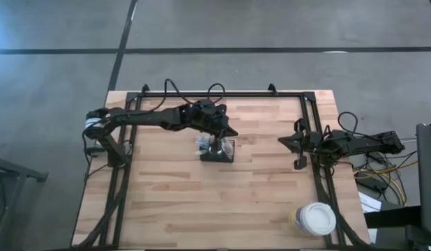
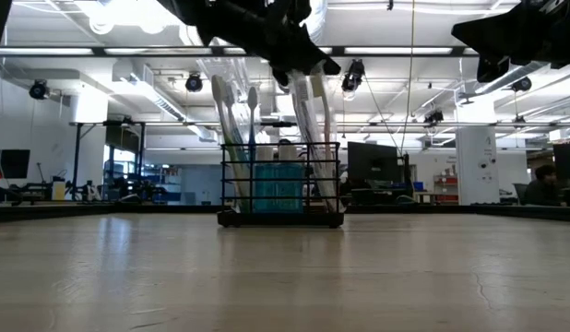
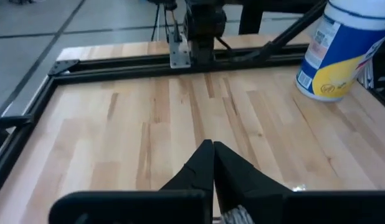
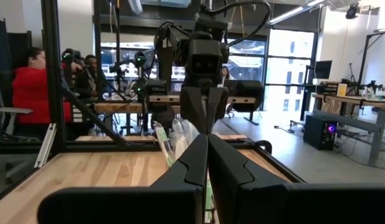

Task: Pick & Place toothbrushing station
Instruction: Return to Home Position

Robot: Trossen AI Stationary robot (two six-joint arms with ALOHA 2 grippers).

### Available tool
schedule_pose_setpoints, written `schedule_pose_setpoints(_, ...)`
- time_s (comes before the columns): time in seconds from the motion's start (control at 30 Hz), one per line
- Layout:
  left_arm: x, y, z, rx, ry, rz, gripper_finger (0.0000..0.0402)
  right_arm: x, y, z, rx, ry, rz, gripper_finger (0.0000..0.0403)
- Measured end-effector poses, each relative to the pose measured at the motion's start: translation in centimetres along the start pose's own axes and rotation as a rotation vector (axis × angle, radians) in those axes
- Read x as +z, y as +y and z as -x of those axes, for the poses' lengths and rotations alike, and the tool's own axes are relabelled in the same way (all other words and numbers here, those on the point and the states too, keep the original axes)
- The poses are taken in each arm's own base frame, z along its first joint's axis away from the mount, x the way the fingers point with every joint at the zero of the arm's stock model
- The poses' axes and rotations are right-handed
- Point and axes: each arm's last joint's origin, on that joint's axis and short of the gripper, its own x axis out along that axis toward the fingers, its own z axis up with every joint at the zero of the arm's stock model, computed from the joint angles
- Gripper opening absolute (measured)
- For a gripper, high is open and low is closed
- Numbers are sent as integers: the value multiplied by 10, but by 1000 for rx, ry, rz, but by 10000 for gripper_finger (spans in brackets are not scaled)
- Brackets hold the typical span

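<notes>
Left gripper comes closest to the overhead camera. It hangs right over the toothbrushing station, the black wire-mesh caddy standing in the middle of the table. We find the right gripper well apart from the caddy, off to its right by the table's frame. A round white-lidded tub sits even farther from the caddy, to its right and towards the front edge.

From table height, we see the caddy upright. Toothbrushes stand in its compartments, leaning a little, with something teal low in its middle. The left gripper is just above the brushes.

Through the left wrist camera, that gripper's fingers press together, holding nothing we can make out.

Through the right wrist camera, the right gripper's fingers likewise meet, empty, and point towards the caddy's brushes.
</notes>
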Motion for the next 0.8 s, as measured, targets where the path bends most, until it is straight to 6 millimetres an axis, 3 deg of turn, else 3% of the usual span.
schedule_pose_setpoints(0.8,-33,3,-42,-87,70,18,11,-1,0,-1,-13,14,-1,8)
